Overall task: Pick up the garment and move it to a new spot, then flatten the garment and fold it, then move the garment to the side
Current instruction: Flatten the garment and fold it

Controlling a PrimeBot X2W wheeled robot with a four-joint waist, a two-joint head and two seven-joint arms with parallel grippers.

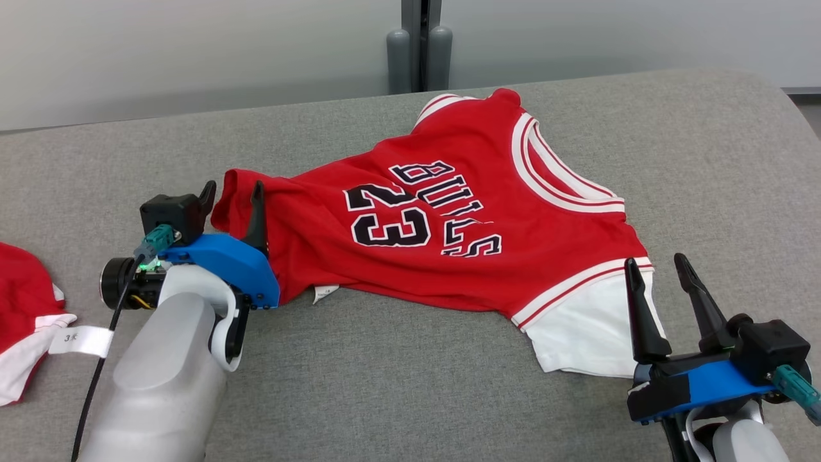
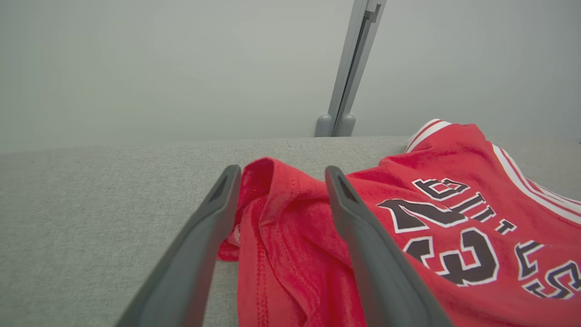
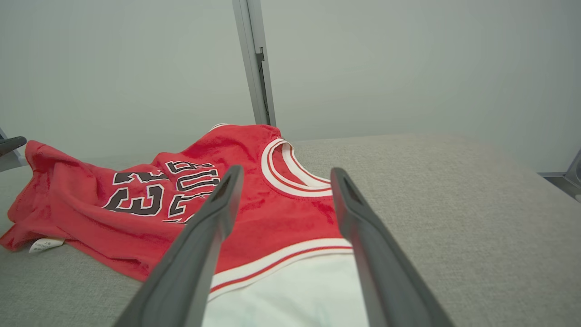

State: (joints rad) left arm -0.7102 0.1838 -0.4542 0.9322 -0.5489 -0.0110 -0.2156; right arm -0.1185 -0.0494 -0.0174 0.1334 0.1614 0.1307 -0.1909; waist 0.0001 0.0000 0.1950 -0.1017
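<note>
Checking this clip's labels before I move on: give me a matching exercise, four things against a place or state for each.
Things:
1. red basketball jersey printed 23
2. left gripper
3. right gripper
4. second red-and-white garment

Places or states:
A. open, at the jersey's white panel
B. at the head view's left edge
C. spread print-up on the grey fabric surface
D. open, astride the jersey's bunched red hem

Pairs: 1-C, 2-D, 3-A, 4-B.

Grey fabric surface point(image 1: 410, 385); pale wall panels point(image 1: 192, 51) behind; grey vertical post point(image 1: 420, 45) between.
</note>
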